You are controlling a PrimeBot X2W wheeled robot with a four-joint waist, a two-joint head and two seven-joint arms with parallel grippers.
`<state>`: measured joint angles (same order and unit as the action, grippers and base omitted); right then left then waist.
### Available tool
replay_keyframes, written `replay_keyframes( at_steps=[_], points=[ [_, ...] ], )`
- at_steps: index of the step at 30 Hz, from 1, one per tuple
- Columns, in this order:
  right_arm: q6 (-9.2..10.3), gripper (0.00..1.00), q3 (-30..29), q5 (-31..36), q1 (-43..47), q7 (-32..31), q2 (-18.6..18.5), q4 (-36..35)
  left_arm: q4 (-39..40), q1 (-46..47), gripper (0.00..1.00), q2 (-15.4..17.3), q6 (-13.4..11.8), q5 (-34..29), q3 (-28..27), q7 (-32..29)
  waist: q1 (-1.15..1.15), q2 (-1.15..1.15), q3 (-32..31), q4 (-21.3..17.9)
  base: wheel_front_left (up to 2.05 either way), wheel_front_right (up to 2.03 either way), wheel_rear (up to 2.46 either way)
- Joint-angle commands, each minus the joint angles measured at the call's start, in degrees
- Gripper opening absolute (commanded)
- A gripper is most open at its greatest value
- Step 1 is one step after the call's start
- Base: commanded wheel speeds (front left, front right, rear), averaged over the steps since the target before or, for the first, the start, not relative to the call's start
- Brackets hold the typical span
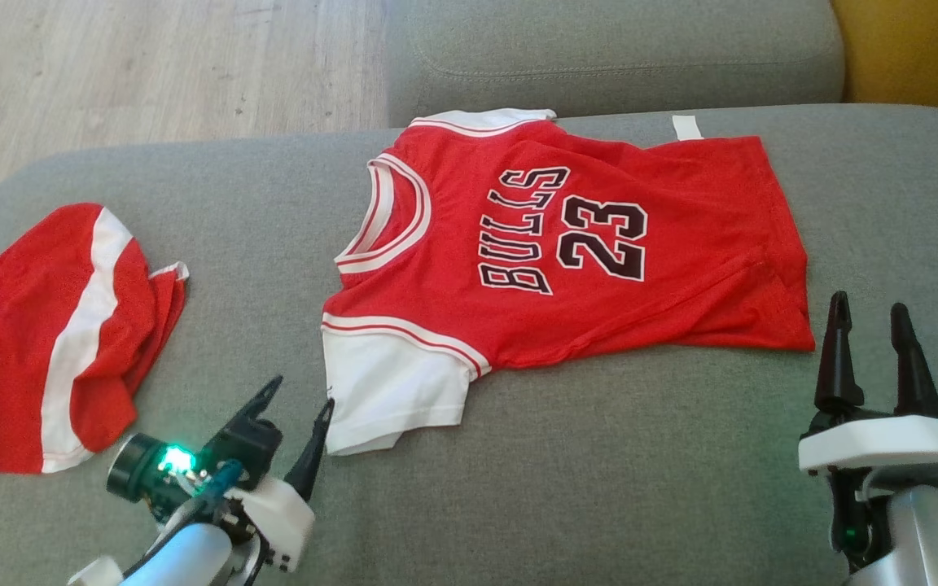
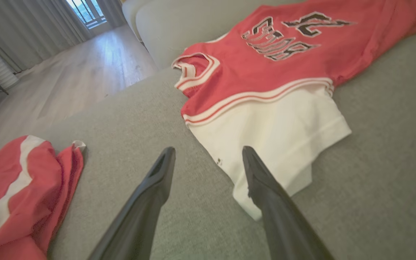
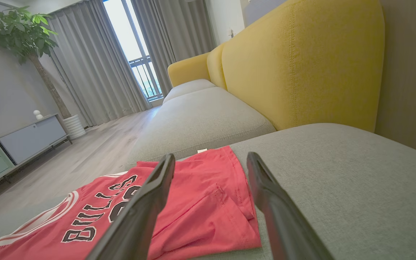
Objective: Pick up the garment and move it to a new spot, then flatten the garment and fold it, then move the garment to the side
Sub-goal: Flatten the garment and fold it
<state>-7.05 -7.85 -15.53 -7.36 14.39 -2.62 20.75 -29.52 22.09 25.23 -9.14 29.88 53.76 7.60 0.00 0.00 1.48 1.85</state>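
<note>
Head view: Bulls 23 jersey [image 1: 567, 244] laid flat, print up, on grey sofa seat [image 1: 599, 456]; red-and-white shorts [image 1: 54, 334] bunched well apart at left. Left gripper [image 1: 303, 391] low at lower left, angled up and right, fingers spread, tips just beside white sleeve [image 1: 387, 382]. Right gripper [image 1: 870, 303] upright at lower right, fingers spread, near hem corner, empty.

Left wrist view: fingers [image 2: 157, 180] parted, one crossing the sleeve edge; contact not discernible.

Right wrist view: fingers [image 3: 146, 206] parted before the jersey hem; yellow backrest [image 3: 302, 65] behind.
</note>
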Motion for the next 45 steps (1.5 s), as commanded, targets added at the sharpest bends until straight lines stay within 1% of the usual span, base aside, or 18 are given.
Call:
replay_keyframes(
  at_steps=[1, 5, 7, 10, 13, 17, 20, 24, 28, 30, 32, 35, 37, 42, 45],
  points=[
    [-0.44, 1.00, 1.30, 0.59, -0.85, 0.61, -0.26, -1.90, 1.58, 2.17, 1.00, 0.89, -1.03, 0.76, -3.49, 1.63, 0.00, 0.00, -0.13, -0.13, 0.00, 0.00, 0.00],
    [-0.44, 1.00, 1.37, 0.51, -0.58, 0.61, -0.26, -2.88, 4.20, 0.64, 1.00, -0.34, -4.13, 3.26, -7.73, 5.51, 0.00, 0.00, -0.29, -0.31, 0.00, 0.00, 0.00],
    [-0.44, 1.00, 1.65, 0.53, -0.38, 0.61, -0.26, -3.65, 6.43, -0.62, 1.00, -1.37, -5.41, 5.29, -10.99, 6.67, 0.00, 0.00, -0.27, -0.39, 0.00, 0.00, 0.00],
    [-0.44, 1.00, 1.89, 0.50, 0.04, 0.61, -0.26, -4.68, 10.51, -2.41, 1.00, -2.10, -6.52, 5.26, -14.35, 7.30, 0.00, 0.00, -0.12, -0.44, 0.00, 0.00, 0.00],
    [-0.44, 1.00, 2.08, 0.40, 0.40, 0.61, -0.26, -5.58, 16.03, -5.45, 1.00, -4.18, -7.33, 4.84, -19.72, 7.36, 0.00, 0.00, 0.42, -0.43, 0.00, 0.00, 0.00],
    [-0.44, 1.00, 2.44, 0.14, 0.36, 0.61, -0.26, -6.35, 19.38, -10.30, 1.00, -6.75, -6.31, 3.51, -23.94, 7.38, 0.00, 0.00, 1.33, -0.52, 0.00, 0.00, 0.00],
    [-0.44, 1.00, 2.35, -0.11, 0.31, 0.61, -0.26, -6.68, 19.43, -12.11, 1.00, -7.73, -4.98, 1.74, -25.37, 7.39, 0.00, 0.00, 1.87, -0.34, 0.00, 0.00, 0.00],
    [-0.44, 1.00, 2.02, -0.12, 0.22, 0.61, -0.26, -6.94, 18.75, -12.29, 1.00, -8.69, -3.25, -0.03, -26.84, 7.39, 0.00, 0.00, 2.34, -0.03, 0.00, 0.00, 0.00],
    [-0.44, 1.00, 2.11, -0.18, 0.09, 0.61, -0.26, -6.83, 16.24, -12.09, 1.00, -9.81, -1.55, 0.52, -26.53, 7.09, 0.00, 0.00, 2.61, 0.09, 0.00, 0.00, 0.00],
    [-0.44, 1.00, 2.35, -0.29, -0.02, 0.61, -0.26, -6.78, 14.69, -11.99, 1.00, -10.81, -0.57, 2.03, -26.11, 5.73, 0.00, 0.00, 2.85, 0.09, 0.00, 0.00, 0.00],
    [-0.44, 1.00, 2.69, -0.38, -0.20, 0.61, -0.26, -6.79, 12.81, -11.62, 1.00, -11.08, 0.31, 2.43, -24.96, 3.74, 0.00, 0.00, 3.33, -0.01, 0.00, 0.00, 0.00],
    [-0.44, 1.00, 3.04, -0.35, -0.57, 0.61, -0.26, -6.92, 9.52, -10.90, 1.00, -11.68, 0.72, 3.13, -23.67, 0.08, 0.00, 0.00, 4.13, -0.21, 0.00, 0.00, 0.00],
    [-0.44, 1.00, 3.16, -0.28, -0.81, 0.61, -0.26, -6.98, 7.80, -10.41, 1.00, -12.41, 0.76, 4.26, -23.79, -1.44, 0.00, 0.00, 4.68, -0.45, 0.00, 0.00, 0.00],
    [-0.44, 1.00, 3.06, -0.17, -1.34, 0.61, -0.26, -7.01, 5.36, -9.34, 1.00, -13.00, 1.10, 4.80, -23.51, -2.38, 0.00, 0.00, 5.56, -1.00, 0.00, 0.00, 0.00],
    [-0.44, 1.00, 2.90, -0.26, -1.42, 0.61, -0.26, -6.86, 3.19, -9.18, 1.00, -13.05, 0.50, 5.10, -23.12, -4.58, 0.00, 0.00, 5.61, -1.39, 0.00, 0.00, 0.00]
  ],
)
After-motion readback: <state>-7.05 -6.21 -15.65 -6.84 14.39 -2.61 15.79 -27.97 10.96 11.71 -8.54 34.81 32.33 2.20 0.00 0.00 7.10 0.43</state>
